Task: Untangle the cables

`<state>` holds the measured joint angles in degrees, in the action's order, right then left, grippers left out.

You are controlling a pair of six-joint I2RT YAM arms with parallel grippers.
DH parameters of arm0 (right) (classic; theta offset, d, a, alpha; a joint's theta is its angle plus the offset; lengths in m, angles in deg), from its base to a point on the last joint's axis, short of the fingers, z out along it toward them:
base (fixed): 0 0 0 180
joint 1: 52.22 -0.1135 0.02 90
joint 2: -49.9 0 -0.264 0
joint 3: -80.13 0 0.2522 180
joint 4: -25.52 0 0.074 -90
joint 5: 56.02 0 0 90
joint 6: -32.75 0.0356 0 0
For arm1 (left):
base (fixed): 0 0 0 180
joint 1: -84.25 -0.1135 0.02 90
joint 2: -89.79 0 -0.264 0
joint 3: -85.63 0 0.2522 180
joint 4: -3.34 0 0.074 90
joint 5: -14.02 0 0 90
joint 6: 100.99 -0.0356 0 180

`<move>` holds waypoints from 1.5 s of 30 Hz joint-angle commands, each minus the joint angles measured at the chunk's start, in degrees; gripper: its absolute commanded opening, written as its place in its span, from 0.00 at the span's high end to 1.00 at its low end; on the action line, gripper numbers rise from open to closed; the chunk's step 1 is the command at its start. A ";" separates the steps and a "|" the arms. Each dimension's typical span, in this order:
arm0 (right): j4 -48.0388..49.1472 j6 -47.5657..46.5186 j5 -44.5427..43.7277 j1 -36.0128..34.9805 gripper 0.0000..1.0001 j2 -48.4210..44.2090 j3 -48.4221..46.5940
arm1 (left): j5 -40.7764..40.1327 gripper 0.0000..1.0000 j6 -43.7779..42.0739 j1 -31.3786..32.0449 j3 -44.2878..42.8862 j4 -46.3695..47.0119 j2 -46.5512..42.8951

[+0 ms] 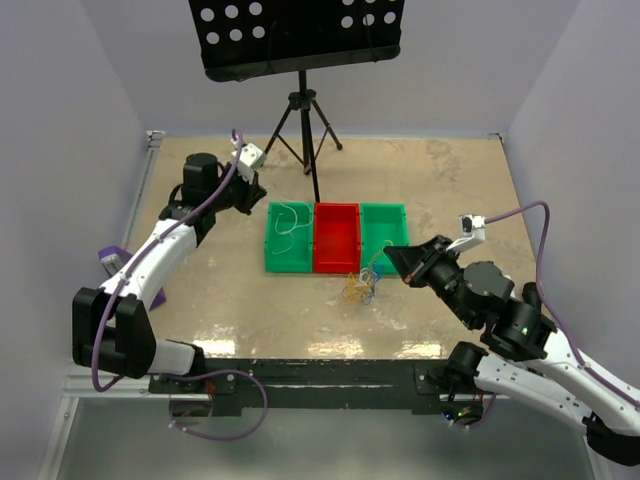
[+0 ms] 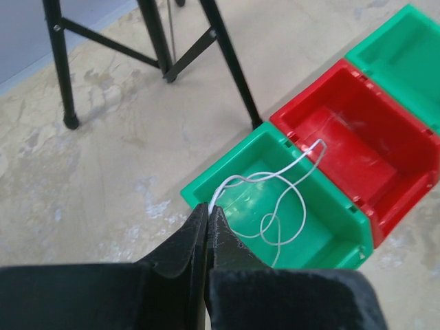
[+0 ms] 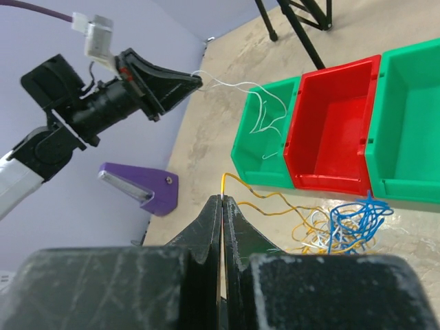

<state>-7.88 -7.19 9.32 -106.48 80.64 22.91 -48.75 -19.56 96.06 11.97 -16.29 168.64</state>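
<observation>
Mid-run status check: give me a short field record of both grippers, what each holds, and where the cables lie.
left gripper: shut on white cable
white cable: loops hang into the green bin nearest the left arm
right gripper: shut on yellow cable
yellow cable: runs to the tangled clump
tangled clump: blue, yellow and white strands on the table in front of the bins
red bin: looks empty

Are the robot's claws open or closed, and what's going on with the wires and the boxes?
left gripper: shut on the white wire
right gripper: shut on the yellow wire
white wire: pinched at one end, rest looped in the left green bin
yellow wire: runs into the clump
clump of cables: tangled, outside the bins
left green bin: holds white wire
red bin: looks empty
right green bin: looks empty
</observation>
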 commanded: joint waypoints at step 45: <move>3.99 -1.55 3.40 0.03 1.00 3.89 1.89 | -18.53 0.07 -3.90 15.87 -1.09 0.96 9.93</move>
<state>-5.37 -7.60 12.51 -106.48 83.99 24.64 -69.67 -24.18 111.71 14.55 -13.38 183.74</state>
